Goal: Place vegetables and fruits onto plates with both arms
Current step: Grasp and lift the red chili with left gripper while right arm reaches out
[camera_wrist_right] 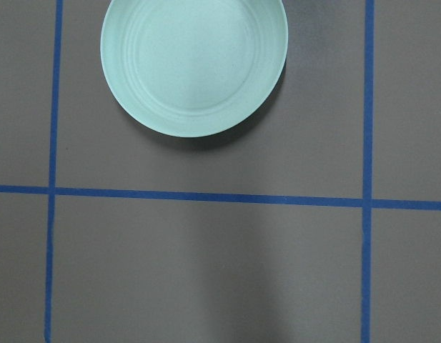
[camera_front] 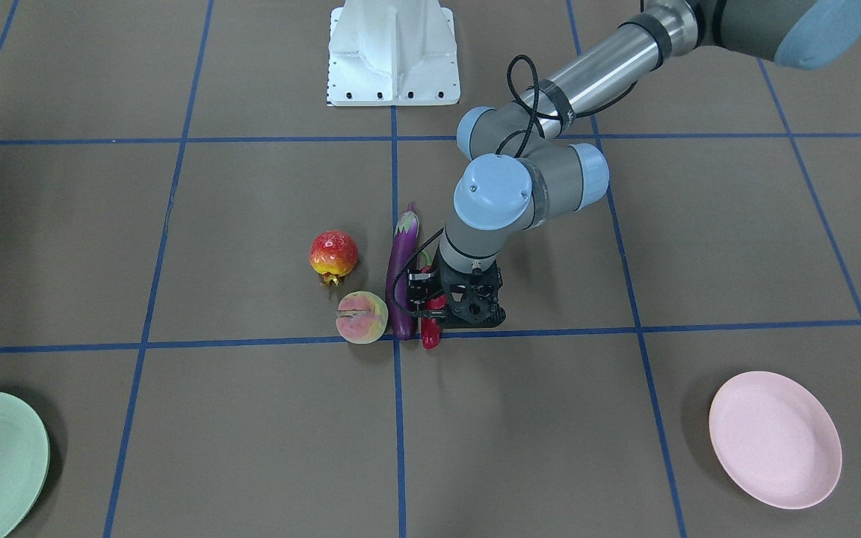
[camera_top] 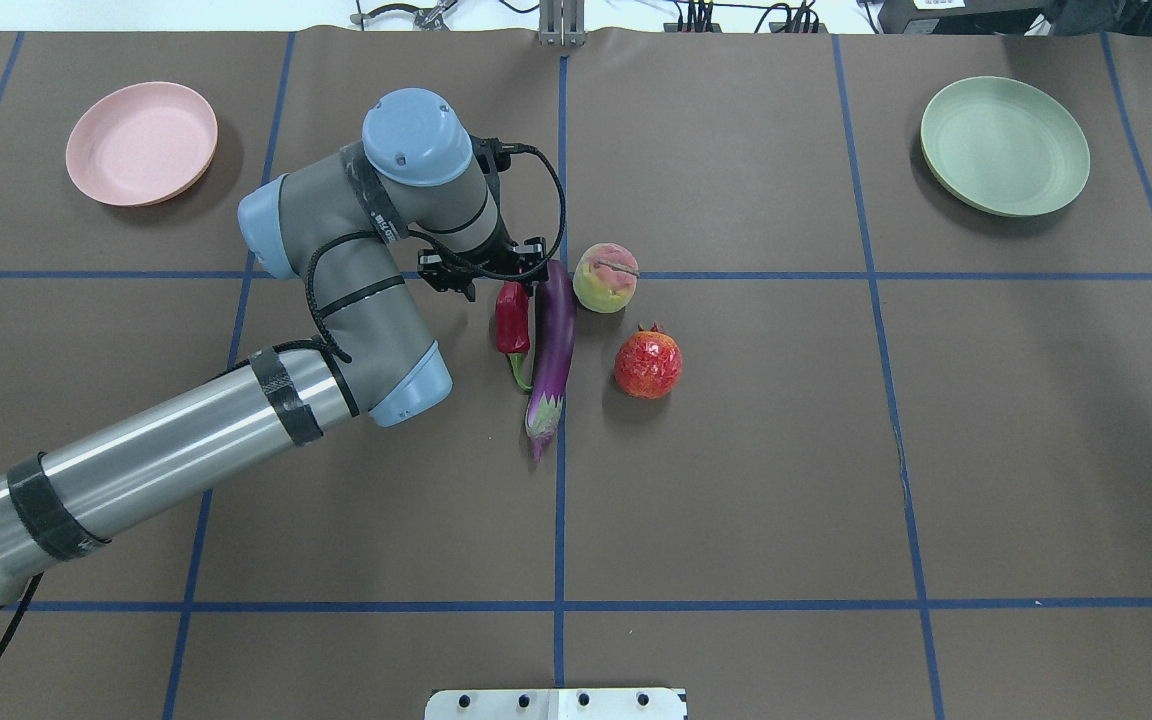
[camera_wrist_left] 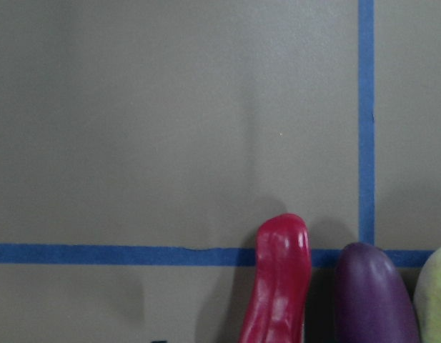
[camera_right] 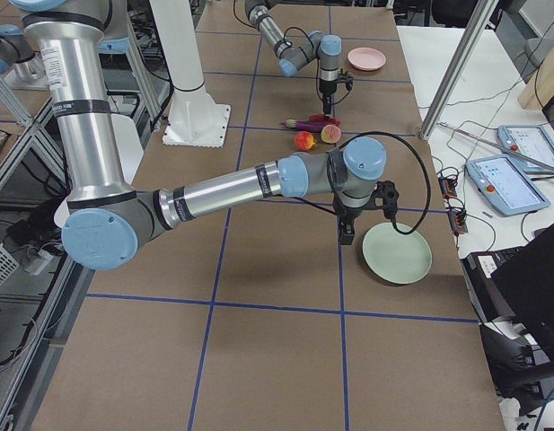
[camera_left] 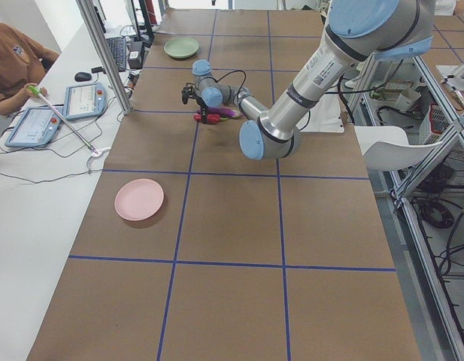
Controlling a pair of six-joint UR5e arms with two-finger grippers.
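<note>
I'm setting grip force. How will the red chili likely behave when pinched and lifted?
The chili pepper looks glossy and wrinkled, so it may slip slightly. Small and slim, it is probably light. Its curved shape, lying beside the eggplant, likely keeps it from rolling.

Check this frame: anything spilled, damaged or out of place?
Nothing stands out. Pink plate and green plate sit empty; pomegranate, peach, eggplant and chili lie intact, clustered mid-table, left gripper at the chili.

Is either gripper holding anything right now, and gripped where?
No. The left gripper is down over the chili pepper's tip half, but is still open. The right gripper appears empty.
</note>
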